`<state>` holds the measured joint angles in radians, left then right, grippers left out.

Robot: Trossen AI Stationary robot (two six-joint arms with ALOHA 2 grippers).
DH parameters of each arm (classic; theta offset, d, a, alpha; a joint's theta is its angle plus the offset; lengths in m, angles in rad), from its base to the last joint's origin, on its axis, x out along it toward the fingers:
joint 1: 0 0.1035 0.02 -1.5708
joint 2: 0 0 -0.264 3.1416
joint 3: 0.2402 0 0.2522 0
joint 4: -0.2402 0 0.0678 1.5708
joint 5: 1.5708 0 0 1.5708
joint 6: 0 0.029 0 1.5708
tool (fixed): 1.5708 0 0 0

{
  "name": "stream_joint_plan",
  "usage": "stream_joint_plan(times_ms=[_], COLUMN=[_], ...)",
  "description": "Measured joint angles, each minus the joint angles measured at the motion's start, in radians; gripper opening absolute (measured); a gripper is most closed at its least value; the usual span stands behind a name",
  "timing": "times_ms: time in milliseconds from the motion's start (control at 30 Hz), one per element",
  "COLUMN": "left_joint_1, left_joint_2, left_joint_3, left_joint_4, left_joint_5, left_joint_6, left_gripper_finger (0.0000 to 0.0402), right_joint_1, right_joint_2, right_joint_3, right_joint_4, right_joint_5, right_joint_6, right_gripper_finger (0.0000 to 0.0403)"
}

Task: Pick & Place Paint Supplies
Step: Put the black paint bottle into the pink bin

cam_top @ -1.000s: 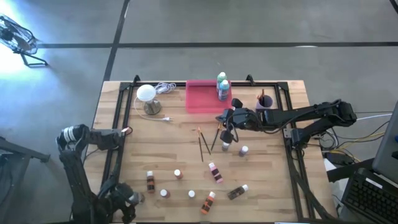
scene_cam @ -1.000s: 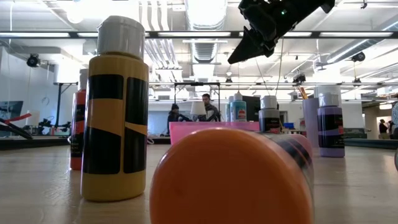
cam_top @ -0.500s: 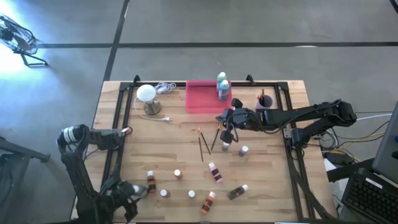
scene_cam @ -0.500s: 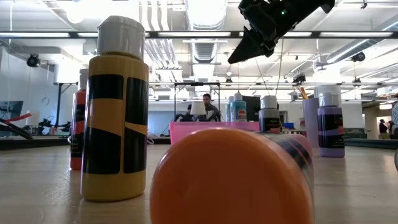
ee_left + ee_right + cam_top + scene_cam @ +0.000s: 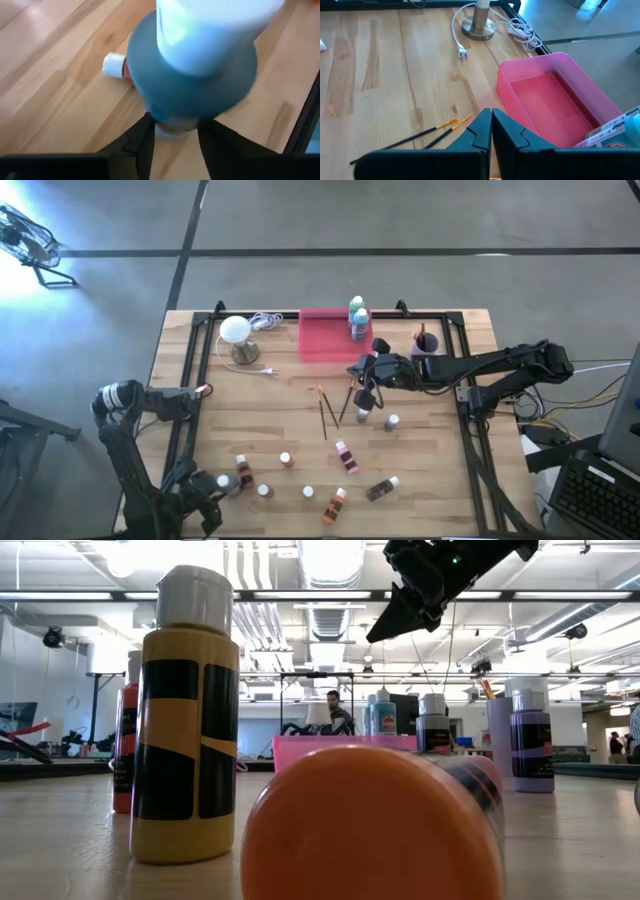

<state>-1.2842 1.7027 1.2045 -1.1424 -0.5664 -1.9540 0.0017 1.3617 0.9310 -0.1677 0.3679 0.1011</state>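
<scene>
The left gripper sits at the table's near-left corner, its fingers either side of a white-capped bottle — whether they pinch it cannot be told, its label blurred. The right gripper hangs pressed together above the paintbrushes mid-table.

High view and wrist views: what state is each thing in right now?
right gripper: shut, empty, above the table.
left gripper: at a capped bottle; grip unclear.
pink tray: holds two upright bottles.
paintbrushes: lying flat.
lamp: upright, unplugged.
orange bottle: on its side.
</scene>
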Motion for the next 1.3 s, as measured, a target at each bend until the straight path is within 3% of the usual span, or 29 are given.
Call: stream_joint_plan(times_ms=[300, 433, 700, 1300], left_joint_1=[0.0, 0.002, 0.002, 0.009], left_joint_2=[0.0, 0.0, 0.0, 0.0], left_joint_3=[-0.035, -0.041, -0.048, -0.133], left_joint_4=[0.029, 0.067, 0.113, 0.131], left_joint_5=[0.031, 0.048, -0.105, -0.283], left_joint_6=[-0.012, -0.012, 0.092, 0.101], left_gripper_finger=[0.0244, 0.0267, 0.0273, 0.0273], right_joint_1=[0.0, 0.0, 0.0, 0.0], right_joint_2=[0.0, 0.0, 0.0, 0.0], right_joint_3=[0.0, 0.0, 0.0, 0.0], right_joint_4=[0.0, 0.0, 0.0, 0.001], right_joint_5=[0.0, 0.0, 0.0, 0.0], right_joint_6=[0.001, 0.001, 0.004, 0.001], right_gripper_finger=[0.0008, 0.0008, 0.0008, 0.0008])
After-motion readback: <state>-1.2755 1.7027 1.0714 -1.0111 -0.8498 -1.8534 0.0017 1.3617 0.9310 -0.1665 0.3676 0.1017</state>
